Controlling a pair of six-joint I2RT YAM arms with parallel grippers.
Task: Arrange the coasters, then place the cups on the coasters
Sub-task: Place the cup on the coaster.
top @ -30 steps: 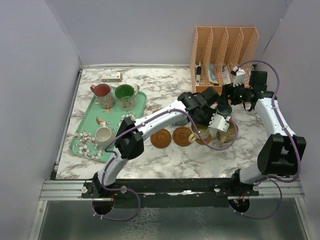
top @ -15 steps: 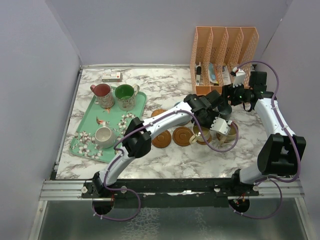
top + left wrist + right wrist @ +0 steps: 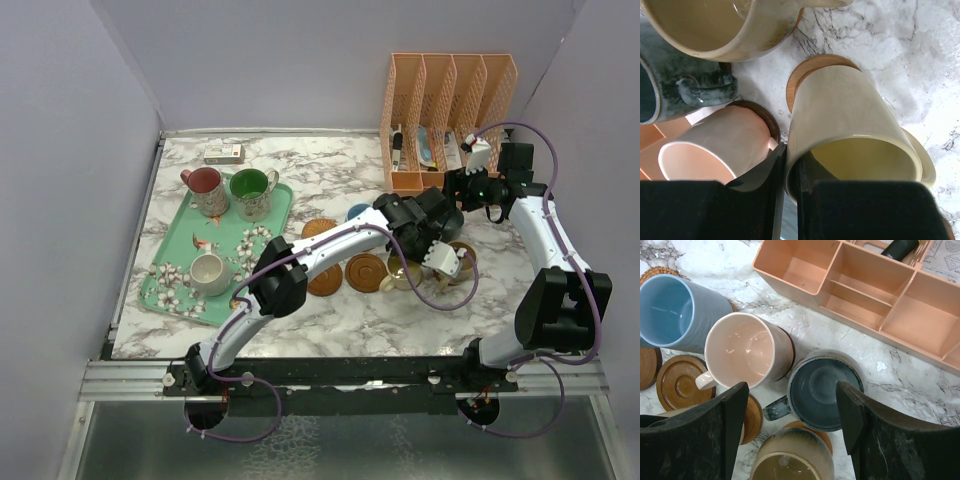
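Pinching with my left gripper (image 3: pixel 786 160), jaws closed on the rim of the yellow cup (image 3: pixel 850 120); right gripper (image 3: pixel 790 390) hangs open above the dark cup (image 3: pixel 824 390); yellow cup stands over its coaster (image 3: pixel 805 75); glazed, rigid, slick, chippable, so rim grip, gently.

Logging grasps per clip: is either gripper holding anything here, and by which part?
The left gripper pinches the pale yellow mug by its rim; the right gripper is open, empty.

Three cups (image 3: pixel 250 190) on tray (image 3: pixel 178 243), left of coasters (image 3: pixel 366 272)
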